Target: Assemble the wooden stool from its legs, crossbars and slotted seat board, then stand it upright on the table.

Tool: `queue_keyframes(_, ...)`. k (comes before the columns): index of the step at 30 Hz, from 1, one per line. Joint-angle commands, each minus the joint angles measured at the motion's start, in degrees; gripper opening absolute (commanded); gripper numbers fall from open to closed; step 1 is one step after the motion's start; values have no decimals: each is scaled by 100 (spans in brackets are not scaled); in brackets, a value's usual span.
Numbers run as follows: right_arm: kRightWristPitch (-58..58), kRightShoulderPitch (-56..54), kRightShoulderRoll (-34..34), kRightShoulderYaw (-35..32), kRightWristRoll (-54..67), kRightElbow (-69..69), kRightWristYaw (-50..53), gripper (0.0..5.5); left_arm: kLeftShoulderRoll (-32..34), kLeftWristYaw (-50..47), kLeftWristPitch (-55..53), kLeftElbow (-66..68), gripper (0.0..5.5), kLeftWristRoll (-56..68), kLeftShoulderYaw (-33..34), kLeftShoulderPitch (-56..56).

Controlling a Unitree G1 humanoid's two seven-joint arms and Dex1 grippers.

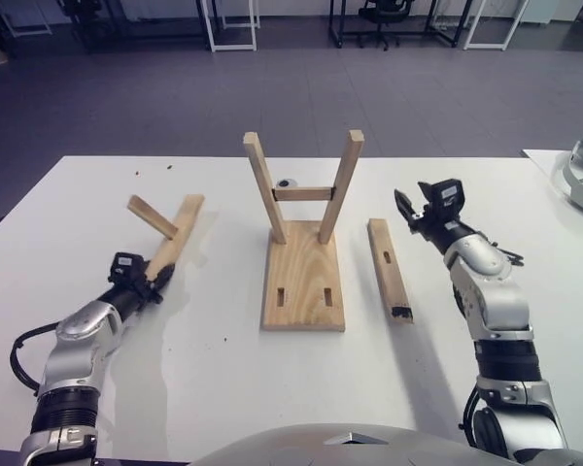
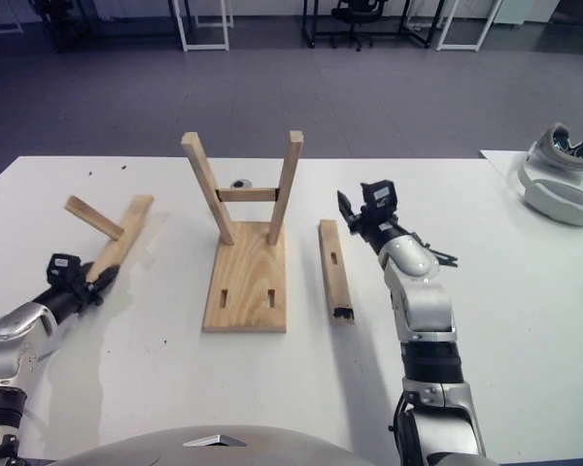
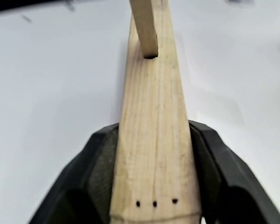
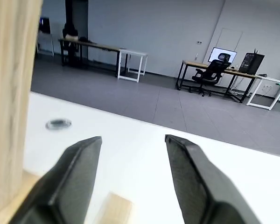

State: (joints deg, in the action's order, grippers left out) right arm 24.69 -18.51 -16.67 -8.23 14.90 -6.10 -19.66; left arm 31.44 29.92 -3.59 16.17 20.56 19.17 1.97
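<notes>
Left gripper (image 1: 155, 279): closed on the near end of the leg with crossbar stub (image 1: 180, 233), one finger on each long side face, as the left wrist view shows. The leg lies flat on the desk (image 1: 214, 369). Its long axis runs straight out ahead of this gripper, away from the robot. The stub (image 1: 153, 216) rises from the leg's far half and leans out to the gripper's left.

To the right of this gripper, well apart, lies the seat board (image 1: 304, 282), flat, slots up. The two near slots (image 1: 282, 296) are empty. Two standing legs (image 1: 265, 189) are plugged into the far slots, joined by a crossbar (image 1: 302, 193).

Right gripper (image 1: 420, 202): open, holding nothing, raised off the desk. The loose leg (image 1: 389, 267) lies just beside and below it on its seat-board side. The leg's far end is nearest the fingers. Its long axis runs back from the gripper toward the robot, roughly parallel to the board's long edge and apart from it.

Judgement: the right arm is clearly nearer the loose leg and the left arm already holds its own. The relation that matters is axis against slot. Both loose legs lie flat alongside the board, while the empty slots face up. Each leg must therefore be tipped on end before its tenon can meet a slot.
</notes>
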Motion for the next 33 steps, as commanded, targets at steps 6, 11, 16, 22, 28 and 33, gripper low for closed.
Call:
queue_keyframes(6,1954,-2436,1492,-205,3398,-668,175,253,13,176,-206,-3150,205,579,-736,1448)
queue_keyframes(11,1930,-2992,2023,-379,3873,-162,819,253,20,501,-373,-3699,205,263,-1609,1533)
queue_keyframes(16,1897,-2964,2095,-550,4108,-133,1222,235,58,665,-263,-3752,205,90,-1682,1304)
queue_keyframes(22,2026,-2935,1979,-881,4610,-96,1590,133,78,757,-231,-3789,205,13,-1655,1198)
queue_keyframes(28,2244,-2194,1699,-711,4845,-637,1535,108,86,1077,-523,-4027,203,297,-1852,904)
queue_keyframes(33,2082,806,1108,-1355,4544,-2463,1733,103,-95,811,-821,-4047,291,271,-1839,-127)
